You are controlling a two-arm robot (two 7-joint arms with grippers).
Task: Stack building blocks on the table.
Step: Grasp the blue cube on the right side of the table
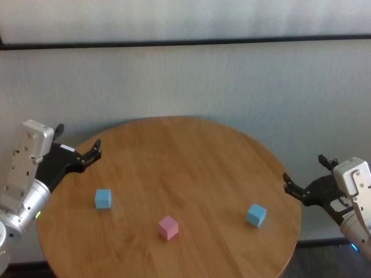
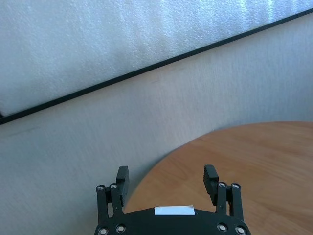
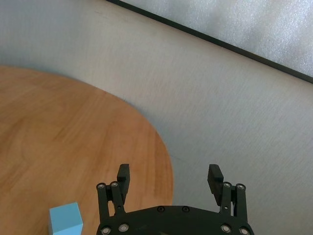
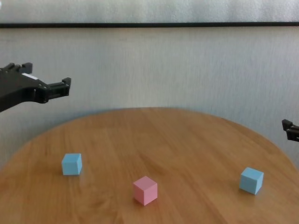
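Risk: small light blocks may skid or tip if a finger clips an edge on the way down, spoiling the stack. Left gripper (image 1: 93,152) wide, empty, above the table (image 1: 174,150) rim; left blue block (image 1: 103,198) at its 6 o'clock. Right gripper (image 1: 302,180) wide, empty, off the rim; right blue block (image 1: 256,214) at its 8 o'clock. Pink block (image 1: 168,227) between, near the table's middle.

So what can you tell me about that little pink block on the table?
The pink block is a small matte cube with plain faces and no markings. It rests flat on the wooden table near its middle, one corner turned toward the robot. It lies between the two light blue blocks, apart from both. Nothing touches it but the tabletop.
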